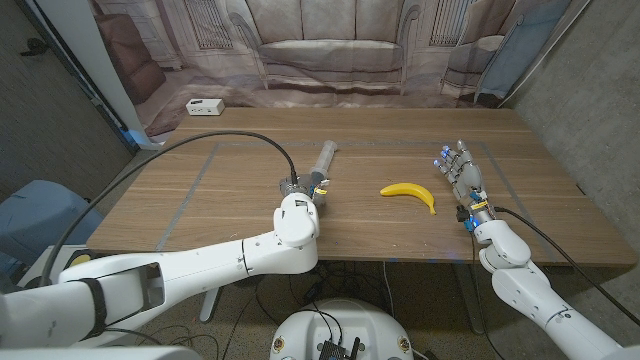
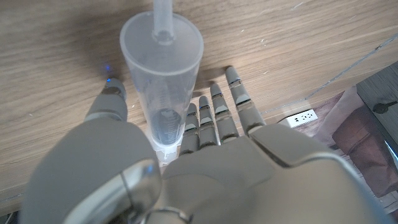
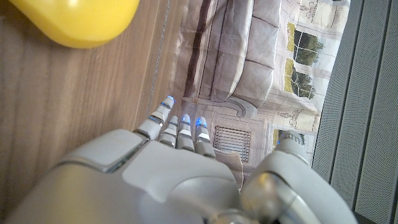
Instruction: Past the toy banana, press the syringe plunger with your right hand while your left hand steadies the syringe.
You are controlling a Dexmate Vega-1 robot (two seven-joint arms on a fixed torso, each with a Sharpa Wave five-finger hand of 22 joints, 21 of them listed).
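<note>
The left hand [image 1: 303, 188] is open around the clear plastic syringe [image 1: 323, 160] near the middle of the wooden table [image 1: 230, 215], fingers [image 2: 217, 115] and thumb set either side of its barrel. The right hand [image 1: 462, 178] stands near the table's right edge with fingers apart and empty, just beyond the yellow toy banana [image 1: 408, 192], so the pressing is judged not yet begun. The plunger's end is hard to make out in the head view.

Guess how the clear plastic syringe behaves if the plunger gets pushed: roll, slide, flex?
The clear plastic syringe has a round barrel lying on smooth wood, so it would probably roll or skid unless the left hand pins it. It looks rigid and light, unlikely to flex. The thin plunger rod may tilt under an off-axis push.
</note>
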